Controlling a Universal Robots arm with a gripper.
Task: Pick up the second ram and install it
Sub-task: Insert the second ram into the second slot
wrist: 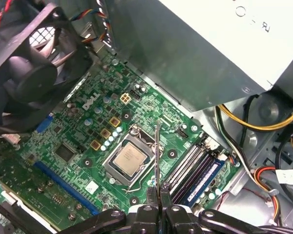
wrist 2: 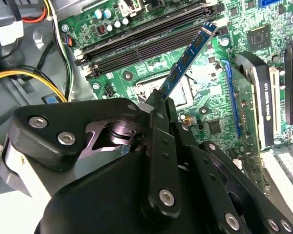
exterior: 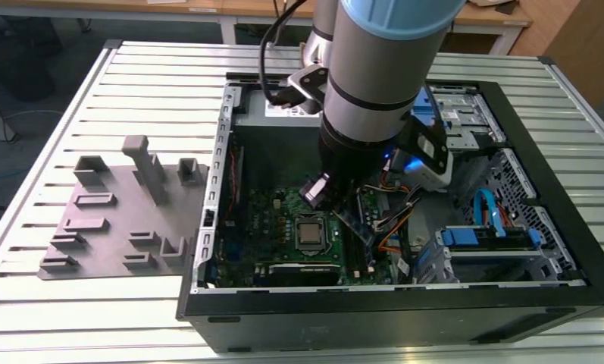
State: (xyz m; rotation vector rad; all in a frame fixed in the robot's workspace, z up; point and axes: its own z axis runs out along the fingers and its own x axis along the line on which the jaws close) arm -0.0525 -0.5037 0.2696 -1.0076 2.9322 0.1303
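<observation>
Tool gripping second ram, over mobo, beside CPU

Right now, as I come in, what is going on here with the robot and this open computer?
The robot arm reaches down into the open computer case. Its end effector is shut on one end of the second ram. The stick is held above the motherboard, close to the processor and the memory slots. The ram is not yet seated in a slot.
</observation>
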